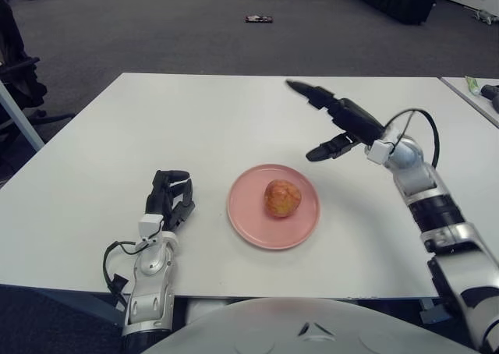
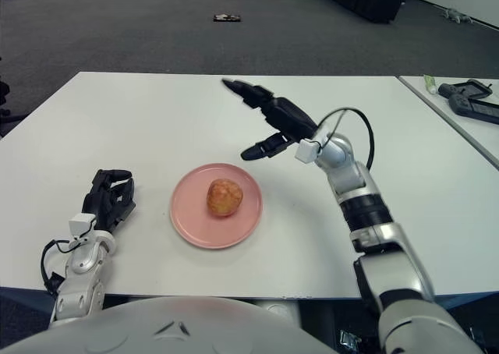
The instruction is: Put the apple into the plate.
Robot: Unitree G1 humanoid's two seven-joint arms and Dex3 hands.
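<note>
A red-yellow apple (image 1: pixel 281 199) sits on the pink plate (image 1: pixel 245 221) near the table's front middle. My right hand (image 1: pixel 323 120) is raised above the table, behind and to the right of the plate, fingers spread and holding nothing. It is well clear of the apple. My left hand (image 1: pixel 170 199) shows on the white table to the left of the plate, its fingers loosely curled around nothing.
The white table (image 1: pixel 195 120) stretches back behind the plate. A second table edge with a dark device (image 2: pixel 468 100) and a small tube (image 2: pixel 431 82) is at the far right. Grey carpet and distant boxes lie beyond.
</note>
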